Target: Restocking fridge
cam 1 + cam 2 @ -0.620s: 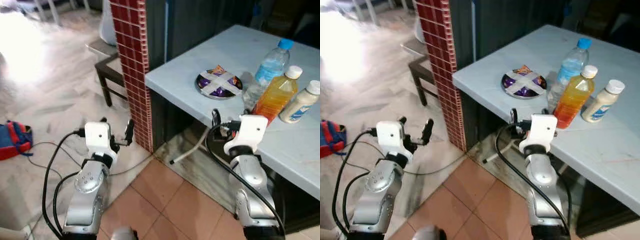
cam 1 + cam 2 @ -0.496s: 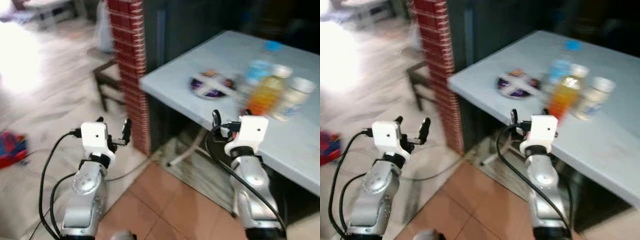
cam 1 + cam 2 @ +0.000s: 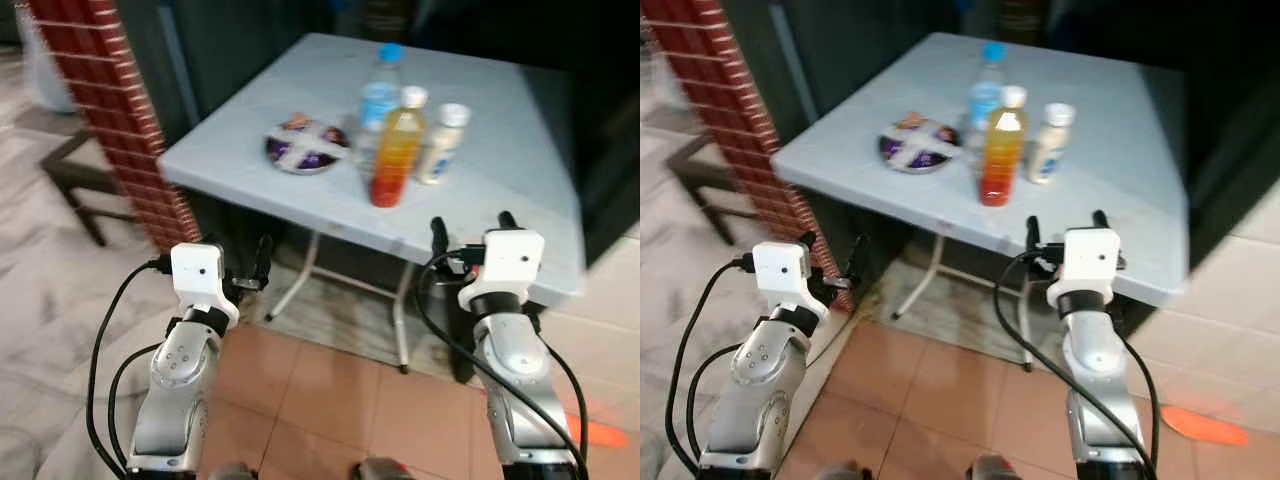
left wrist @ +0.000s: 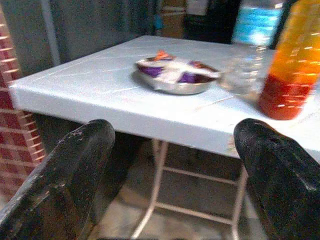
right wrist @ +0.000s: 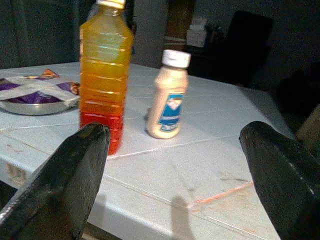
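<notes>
three bottles stand on the pale blue table (image 3: pixel 520 150), all ahead of both pincers, none yet handled. largest item first: the table edge lies just ahead of the right gripper (image 3: pixel 470 225), whose fingers are spread wide and empty, raised above the level of the tabletop edge. the left gripper (image 3: pixel 240 262) is likewise spread and empty, held lower and off the table's near corner, beside the red brick pillar (image 3: pixel 110 110).

next in size, the water bottle (image 3: pixel 377 95) stands upright, farthest ahead of the right gripper. the orange juice bottle (image 5: pixel 105 70) stands upright in front of it, nearest the table edge, its long axis vertical; through the right wrist camera it sits toward one finger rather than centred between them. the small white bottle (image 5: pixel 167 95) stands upright just beside the juice, apart from it.

smallest, a shallow metal dish (image 4: pixel 175 77) of purple wrapped items lies beyond the left gripper, beside the bottles.

judgement: the right arm is the nearer to the juice bottle; a forward reach with a slight shift toward it would bring the bottle between the fingers. the fridge cannot be identified.
</notes>
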You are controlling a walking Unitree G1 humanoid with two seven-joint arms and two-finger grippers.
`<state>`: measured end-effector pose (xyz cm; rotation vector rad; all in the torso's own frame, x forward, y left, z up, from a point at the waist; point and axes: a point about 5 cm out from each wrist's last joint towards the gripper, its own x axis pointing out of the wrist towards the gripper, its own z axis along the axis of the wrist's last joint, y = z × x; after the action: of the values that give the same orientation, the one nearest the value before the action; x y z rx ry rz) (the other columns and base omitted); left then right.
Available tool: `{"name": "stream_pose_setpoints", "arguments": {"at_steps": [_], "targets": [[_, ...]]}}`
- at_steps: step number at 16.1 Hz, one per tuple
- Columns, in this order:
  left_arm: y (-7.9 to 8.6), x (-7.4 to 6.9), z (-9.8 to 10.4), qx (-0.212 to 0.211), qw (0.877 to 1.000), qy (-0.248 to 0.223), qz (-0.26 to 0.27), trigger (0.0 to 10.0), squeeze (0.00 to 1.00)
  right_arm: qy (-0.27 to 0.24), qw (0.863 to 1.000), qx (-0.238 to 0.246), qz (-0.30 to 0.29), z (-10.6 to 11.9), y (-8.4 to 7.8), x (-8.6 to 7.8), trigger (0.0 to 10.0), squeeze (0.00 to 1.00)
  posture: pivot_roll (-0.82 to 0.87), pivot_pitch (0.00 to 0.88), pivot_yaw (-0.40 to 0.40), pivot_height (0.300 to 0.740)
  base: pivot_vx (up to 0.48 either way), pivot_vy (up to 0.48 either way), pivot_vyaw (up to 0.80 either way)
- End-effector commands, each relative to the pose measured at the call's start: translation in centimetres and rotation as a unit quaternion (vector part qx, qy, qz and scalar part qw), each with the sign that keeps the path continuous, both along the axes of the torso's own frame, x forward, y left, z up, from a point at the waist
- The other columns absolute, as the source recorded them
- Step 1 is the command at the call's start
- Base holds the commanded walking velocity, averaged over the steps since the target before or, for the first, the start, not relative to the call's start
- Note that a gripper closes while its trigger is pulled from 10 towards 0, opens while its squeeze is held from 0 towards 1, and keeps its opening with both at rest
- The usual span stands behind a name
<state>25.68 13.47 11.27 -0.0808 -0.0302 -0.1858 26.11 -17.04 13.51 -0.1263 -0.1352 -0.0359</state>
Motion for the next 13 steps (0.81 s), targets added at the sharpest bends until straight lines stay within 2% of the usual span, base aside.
{"name": "stream_pose_setpoints", "arguments": {"at_steps": [1, 7, 12, 13], "targets": [[0.1, -0.1, -0.1, 0.002, 1.0, 0.005, -0.002, 10.0, 0.0, -0.003, 1.0, -0.005, 0.006, 0.4, 0.0, -0.2, 10.0, 0.0, -0.02, 0.046, 0.034, 0.74, 0.277, 0.0, 0.0], [0.3, -0.4, -0.3, 0.004, 1.0, 0.01, -0.003, 10.0, 0.0, -0.008, 0.999, -0.019, 0.032, 0.5, 0.9, -0.1, 10.0, 0.0, -0.01, 0.036, 0.034, 0.74, 0.318, 0.0, 0.0], [0.5, -0.5, -0.2, 0.008, 1.0, 0.007, 0.001, 10.0, 0.0, -0.038, 0.996, -0.063, 0.052, 1.3, 1.3, 0.3, 10.0, 0.0, 0.0, 0.029, 0.031, 0.74, 0.315, 0.0, 0.0], [0.5, -0.5, -0.2, 0.005, 1.0, 0.006, 0.004, 10.0, 0.0, -0.041, 0.995, -0.067, 0.055, 1.4, 1.4, 0.4, 10.0, 0.0, 0.0, 0.029, 0.03, 0.74, 0.0, 0.0, 0.0]]}}
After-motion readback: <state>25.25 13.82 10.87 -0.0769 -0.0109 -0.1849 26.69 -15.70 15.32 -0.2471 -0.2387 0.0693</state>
